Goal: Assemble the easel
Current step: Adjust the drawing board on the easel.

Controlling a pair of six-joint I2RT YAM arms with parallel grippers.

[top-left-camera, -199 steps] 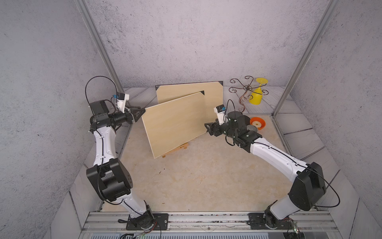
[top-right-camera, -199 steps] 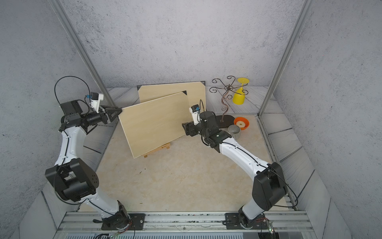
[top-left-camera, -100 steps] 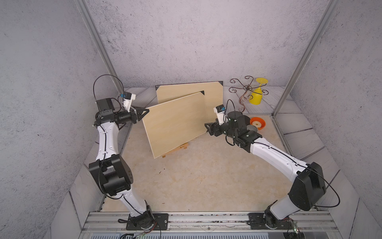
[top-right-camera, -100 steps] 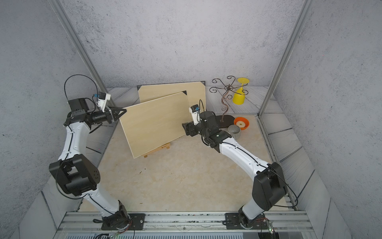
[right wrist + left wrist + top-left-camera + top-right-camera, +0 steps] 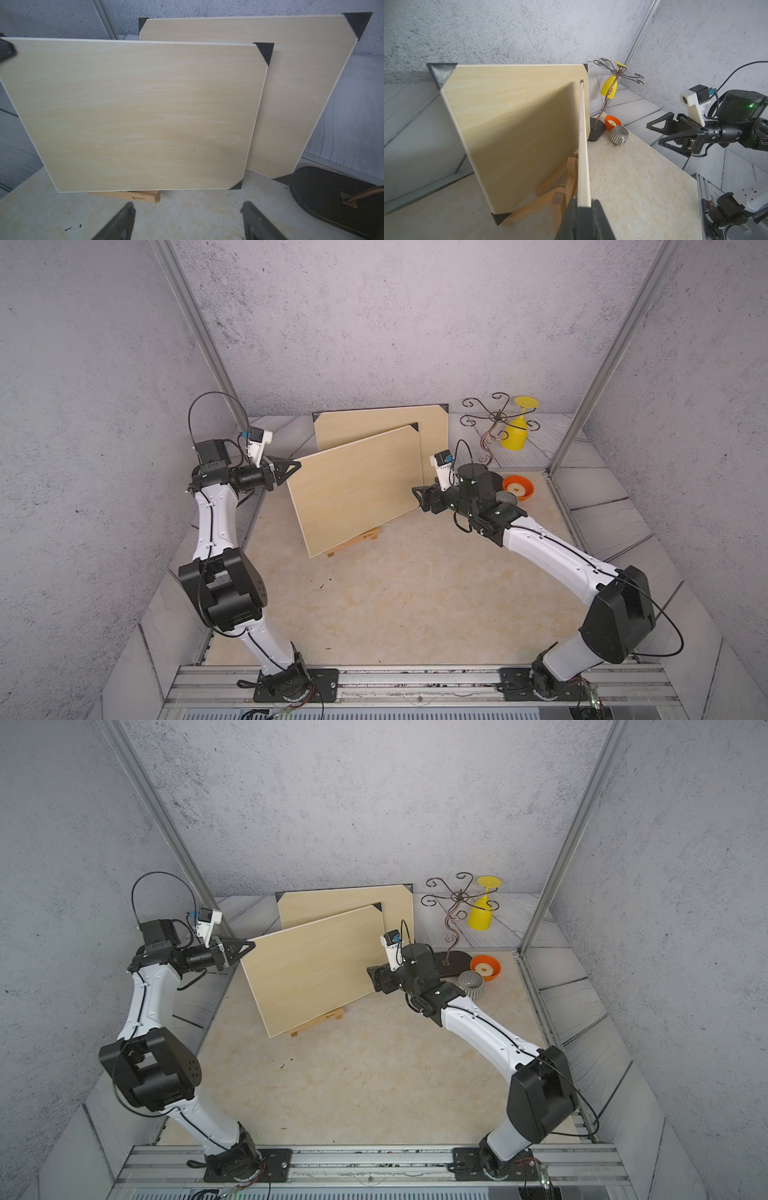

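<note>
A pale wooden board (image 5: 357, 485) with black corner caps stands tilted on a small wooden easel (image 5: 357, 540) mid-table in both top views. My left gripper (image 5: 293, 466) is shut on the board's upper left corner. In the left wrist view the board's thin edge (image 5: 582, 145) runs straight into the closed left gripper (image 5: 584, 204), with the easel's legs (image 5: 560, 187) behind it. My right gripper (image 5: 419, 497) stands open just off the board's right edge, touching nothing. In the right wrist view the open right gripper (image 5: 188, 205) faces the board (image 5: 133, 112) and the easel's ledge (image 5: 135, 197).
A second board (image 5: 374, 423) leans on the back wall. At the back right stand a wire rack (image 5: 494, 418) with a hanging yellow glass (image 5: 515, 435), an orange bowl (image 5: 485, 968) and a striped mug (image 5: 471, 984), close behind my right arm.
My left arm has swung in toward the board, and its gripper has closed on the upper left corner. The right arm has stayed put, and the board has shifted slightly to the right.
</note>
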